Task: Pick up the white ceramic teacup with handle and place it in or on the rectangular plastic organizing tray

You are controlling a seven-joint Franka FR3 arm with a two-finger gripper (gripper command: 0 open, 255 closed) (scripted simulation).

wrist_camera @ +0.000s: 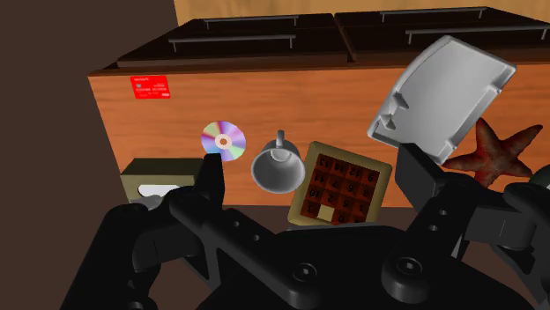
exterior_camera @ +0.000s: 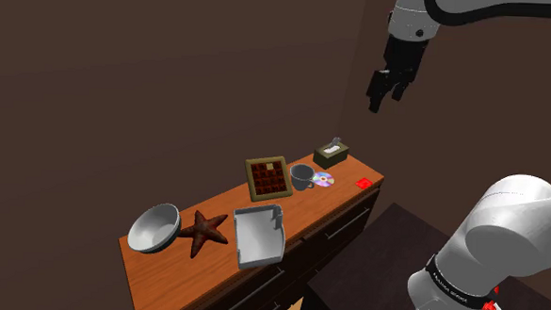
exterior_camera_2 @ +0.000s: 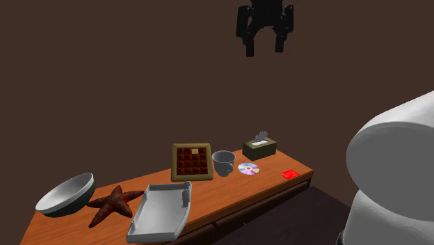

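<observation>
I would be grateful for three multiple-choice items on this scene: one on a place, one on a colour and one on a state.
1. Where does the disc lie?
A. Between the teacup and the card
B. Inside the teacup
C. On top of the card

2. What colour is the card?
A. Blue
B. Red
C. Green

3. How is the gripper?
A. Shut on the teacup
B. Shut on the disc
C. Open, high above the dresser

Answers:
1 A: the disc lies flat on the wood, with the teacup on one side and the card on the other.
2 B: the card is bright red.
3 C: the fingers stand apart with nothing between them.
</observation>
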